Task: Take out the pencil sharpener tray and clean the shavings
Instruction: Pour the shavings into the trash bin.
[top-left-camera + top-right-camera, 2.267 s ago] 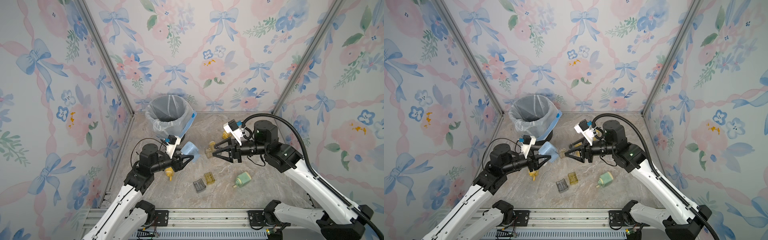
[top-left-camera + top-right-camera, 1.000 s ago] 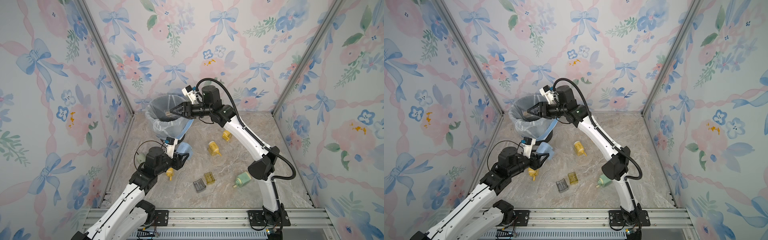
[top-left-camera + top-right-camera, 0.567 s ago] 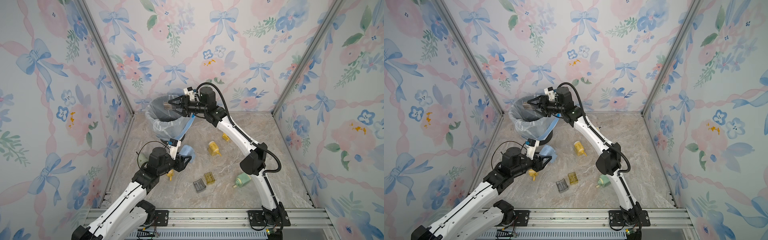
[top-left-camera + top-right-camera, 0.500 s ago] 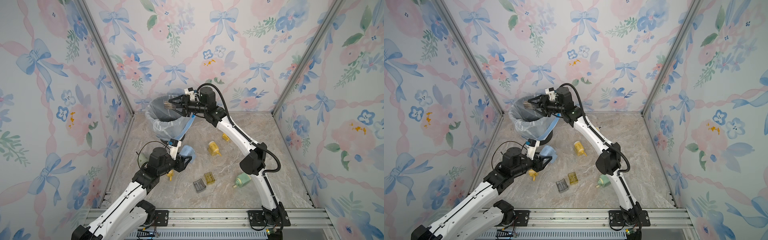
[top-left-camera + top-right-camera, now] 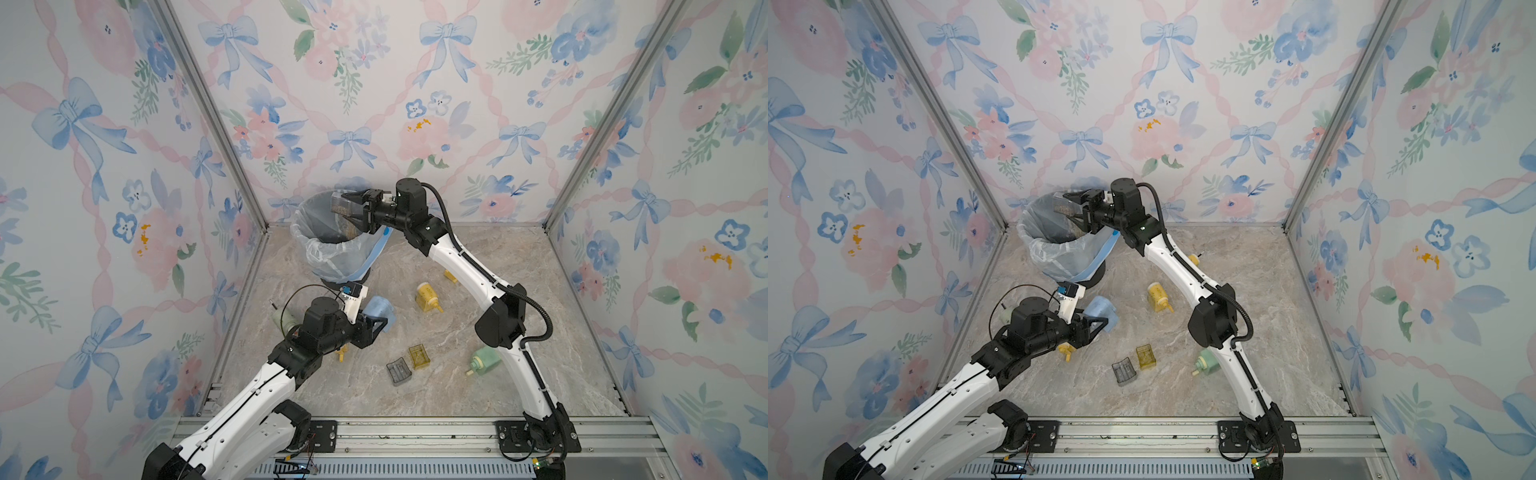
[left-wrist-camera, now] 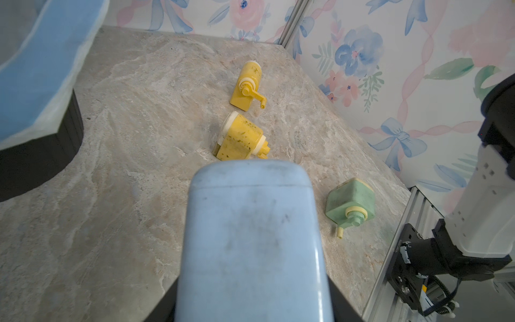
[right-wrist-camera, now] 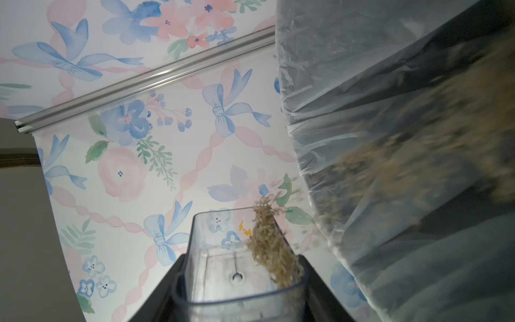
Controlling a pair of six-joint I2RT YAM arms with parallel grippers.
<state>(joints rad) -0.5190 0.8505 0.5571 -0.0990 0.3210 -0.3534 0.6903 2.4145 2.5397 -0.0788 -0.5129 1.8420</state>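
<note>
Tray (image 5: 340,203), clamped in R hand (image 5: 348,208), tipped lengthwise over bin (image 5: 328,259); L hand (image 5: 380,325) gripped blue sharpener (image 5: 379,308).

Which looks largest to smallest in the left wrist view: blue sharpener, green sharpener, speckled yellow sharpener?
1. blue sharpener, but it's closest to the camera.
2–3. green sharpener and speckled yellow sharpener look alike; not ranked.

Clear plastic tray (image 5: 341,204) tipped over the bag-lined bin (image 5: 332,262), brown shavings (image 7: 269,245) pouring out. Pale blue sharpener body (image 5: 379,311) near the bin's base.
</note>
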